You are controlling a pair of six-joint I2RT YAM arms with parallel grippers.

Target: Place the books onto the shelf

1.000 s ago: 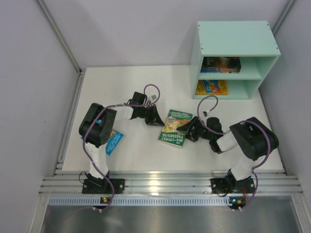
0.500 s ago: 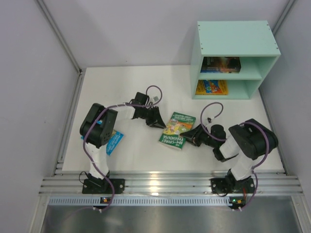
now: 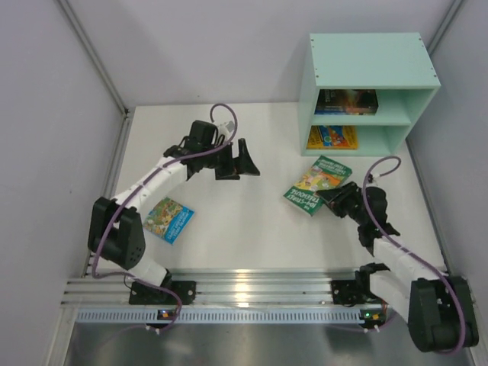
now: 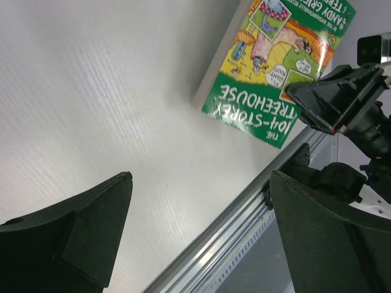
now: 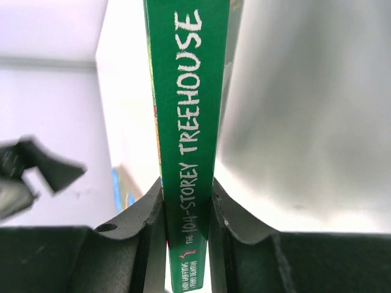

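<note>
So, a light-blue book [image 3: 168,219] lay flat on the table [image 3: 229,236] at the near left, nothing touching it. My left claw [image 3: 245,160] hung over the middle, spread wide and holding nothing. My right claw [image 3: 335,200] was pinched tight on the spine edge of the green Treehouse book [image 3: 316,181], just near of the mint shelf [image 3: 370,69], far right.

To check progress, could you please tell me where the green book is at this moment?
In the overhead view, the green book is right of centre, pinched at its spine by the right gripper, just in front of the shelf.
</note>
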